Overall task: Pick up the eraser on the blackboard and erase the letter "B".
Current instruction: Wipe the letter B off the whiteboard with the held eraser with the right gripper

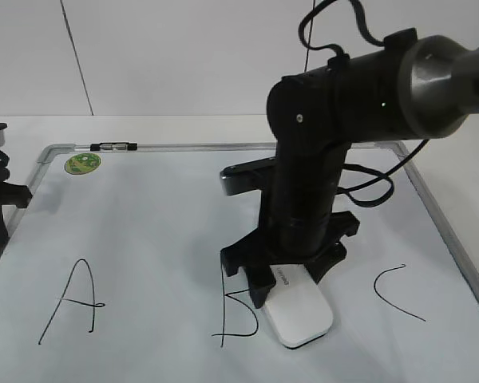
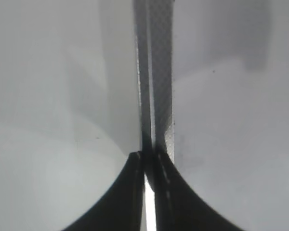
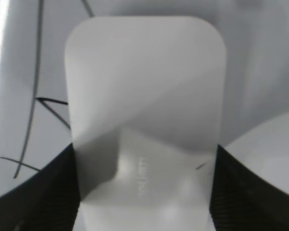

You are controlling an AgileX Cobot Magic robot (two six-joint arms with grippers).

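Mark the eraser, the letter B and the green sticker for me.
eraser [image 1: 302,311], exterior view, on its white top face.
letter B [image 1: 241,330], exterior view, on the lower curved stroke.
green sticker [image 1: 82,163], exterior view, at its centre near the board's top left corner.

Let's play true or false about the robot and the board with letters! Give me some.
1. The right claw grips the eraser. True.
2. The eraser sits beside the letter "A". False: it lies just right of the letter "B".
3. A green sticker is near the whiteboard's top left corner. True.
4. The left claw is wide open. False: its fingers are together.
5. The "C" is erased. False: it is there.
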